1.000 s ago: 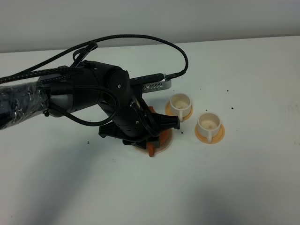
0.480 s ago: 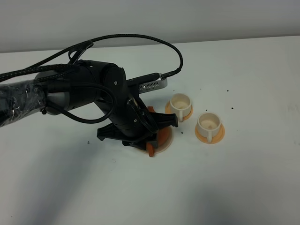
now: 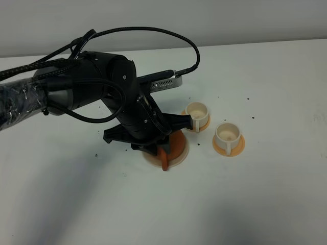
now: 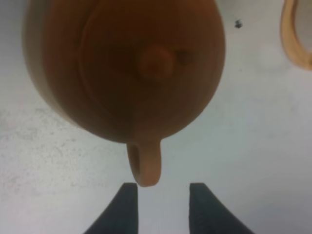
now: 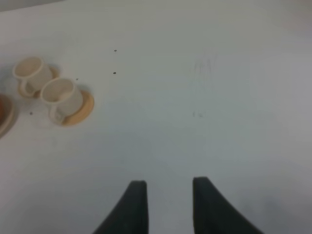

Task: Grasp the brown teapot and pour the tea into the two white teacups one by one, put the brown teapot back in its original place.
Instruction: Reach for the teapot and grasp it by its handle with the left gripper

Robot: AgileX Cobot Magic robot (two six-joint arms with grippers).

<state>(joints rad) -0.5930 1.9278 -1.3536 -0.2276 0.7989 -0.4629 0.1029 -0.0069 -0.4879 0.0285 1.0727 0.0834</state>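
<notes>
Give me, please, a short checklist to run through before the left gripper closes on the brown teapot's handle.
1. Left gripper open: ok, jaws apart.
2. Handle between the jaws: not ok; it lies just ahead of the fingertips, nearer one finger.
3. Brown teapot upright on the coaster, lid on: ok.
4. Rear teacup and front teacup upright, insides pale and seemingly empty: ok.
5. Right gripper open, apart from the cups: ok.
6. Pot's fill level: cannot tell; the lid hides it.
</notes>
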